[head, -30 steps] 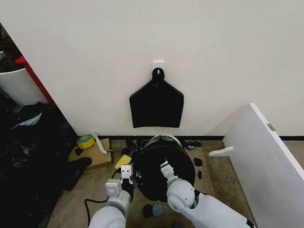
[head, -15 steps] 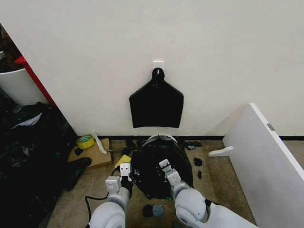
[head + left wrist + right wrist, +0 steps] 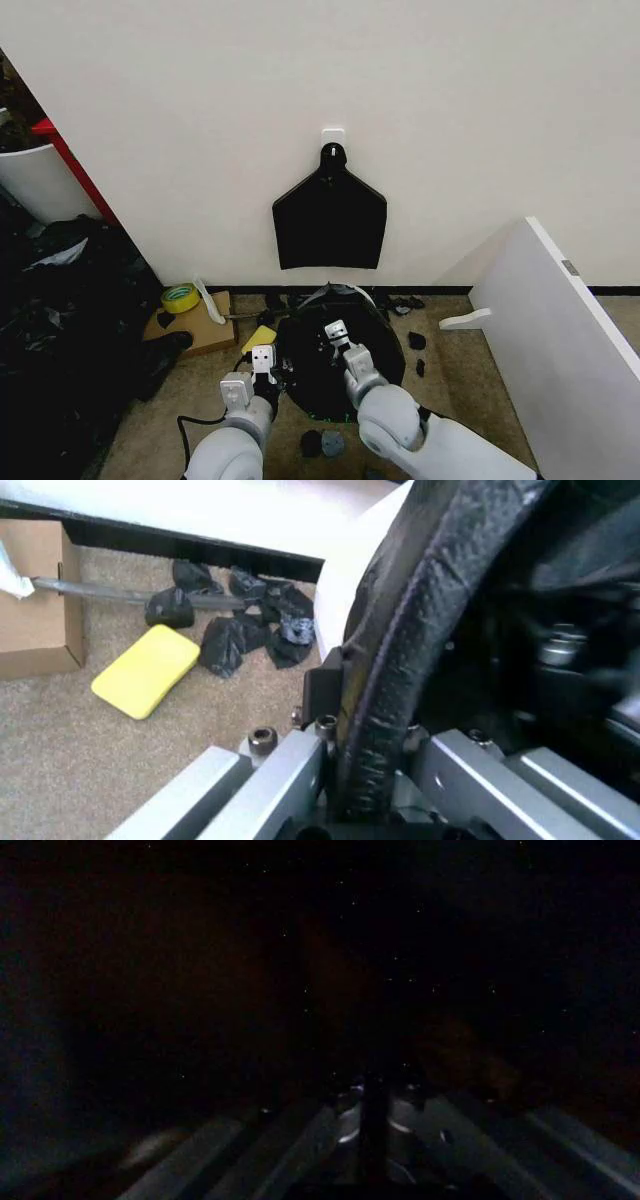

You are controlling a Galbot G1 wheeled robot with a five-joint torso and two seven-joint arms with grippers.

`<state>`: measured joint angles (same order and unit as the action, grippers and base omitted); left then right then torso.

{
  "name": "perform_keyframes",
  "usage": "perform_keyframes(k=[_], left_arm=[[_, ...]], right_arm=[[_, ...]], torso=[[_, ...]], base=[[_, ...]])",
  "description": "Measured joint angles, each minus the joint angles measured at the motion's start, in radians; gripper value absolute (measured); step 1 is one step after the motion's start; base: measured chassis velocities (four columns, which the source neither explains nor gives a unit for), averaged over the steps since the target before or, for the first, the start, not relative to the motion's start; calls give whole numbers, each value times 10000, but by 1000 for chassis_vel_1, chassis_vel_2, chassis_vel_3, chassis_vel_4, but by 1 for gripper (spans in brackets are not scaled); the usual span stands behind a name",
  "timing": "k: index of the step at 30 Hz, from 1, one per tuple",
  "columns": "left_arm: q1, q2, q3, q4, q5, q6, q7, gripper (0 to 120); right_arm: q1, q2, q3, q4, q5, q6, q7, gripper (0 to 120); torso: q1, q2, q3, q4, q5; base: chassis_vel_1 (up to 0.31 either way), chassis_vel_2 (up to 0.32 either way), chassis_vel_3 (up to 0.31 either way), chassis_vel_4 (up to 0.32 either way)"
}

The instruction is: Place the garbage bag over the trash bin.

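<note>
The trash bin [image 3: 345, 292] stands on the floor against the wall, with the garbage bag [image 3: 310, 350] draped over its mouth. The left gripper [image 3: 375, 780] sits at the bin's 8 o'clock, jaws clamped on the bag's rolled edge. The right gripper [image 3: 338, 345] reaches inside the bag; its jaws are shut.

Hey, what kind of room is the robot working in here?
Probably a storeroom or back corner of a test space rather than a lived-in room: bare carpet floor, a loose white board leaning by the wall, and tape on a cardboard box among scattered black scraps.
</note>
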<state>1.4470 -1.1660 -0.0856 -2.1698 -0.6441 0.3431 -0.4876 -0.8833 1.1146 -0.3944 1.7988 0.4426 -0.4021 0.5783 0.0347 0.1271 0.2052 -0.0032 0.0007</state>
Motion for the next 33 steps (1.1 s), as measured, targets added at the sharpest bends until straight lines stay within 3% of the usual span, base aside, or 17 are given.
perform_keyframes(k=[17, 22, 27, 33], left_arm=[[48, 8, 61, -217, -17, 60, -24, 0], [-101, 6, 34, -43, -83, 59, -26, 0], [-236, -20, -37, 109, -108, 31, -28, 0], [-297, -37, -146, 144, -156, 7, -30, 0]], right_arm=[[436, 208, 224, -1041, -625, -486, 222, 0], [108, -164, 199, -419, -435, 243, -221, 0], [-180, -592, 92, 696, 648, 251, -276, 0], [-277, -815, 80, 1742, 2287, -1409, 470, 0]], torso=[[0, 0, 0, 0, 1], [0, 0, 0, -1, 0], [0, 0, 0, -1, 0], [0, 0, 0, -1, 0]], base=[[0, 0, 0, 0], [0, 0, 0, 0], [0, 0, 0, 0], [0, 0, 0, 0]])
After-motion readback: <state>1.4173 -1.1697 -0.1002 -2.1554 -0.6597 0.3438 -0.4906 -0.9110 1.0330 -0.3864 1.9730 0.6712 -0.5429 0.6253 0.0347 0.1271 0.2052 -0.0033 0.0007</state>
